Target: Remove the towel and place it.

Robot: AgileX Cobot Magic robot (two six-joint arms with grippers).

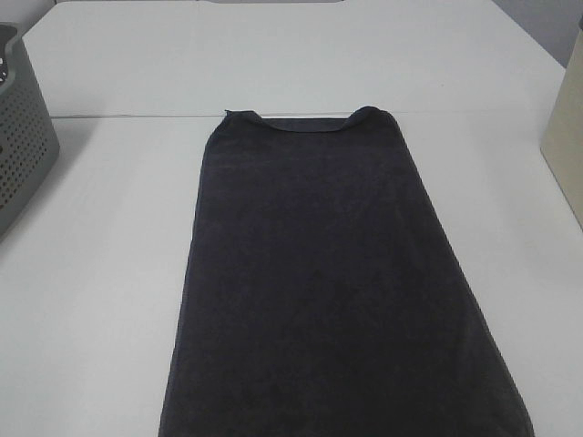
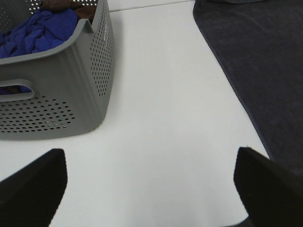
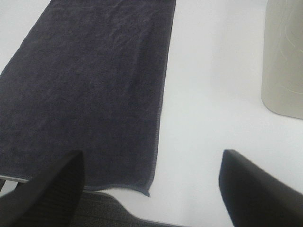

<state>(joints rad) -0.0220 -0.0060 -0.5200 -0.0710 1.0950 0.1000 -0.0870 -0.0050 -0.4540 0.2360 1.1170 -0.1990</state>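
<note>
While the towel [image 1: 328,282] lies spread flat along the middle of the white table [image 1: 100,273], its far corners slightly folded, we find the grey perforated basket [image 1: 23,137] well off to its left, holding blue cloth [image 2: 33,30], and a beige container [image 1: 565,137] at the right. Our left gripper [image 2: 151,189] and right gripper [image 3: 151,189] both hang spread wide, grasping nothing.
</note>
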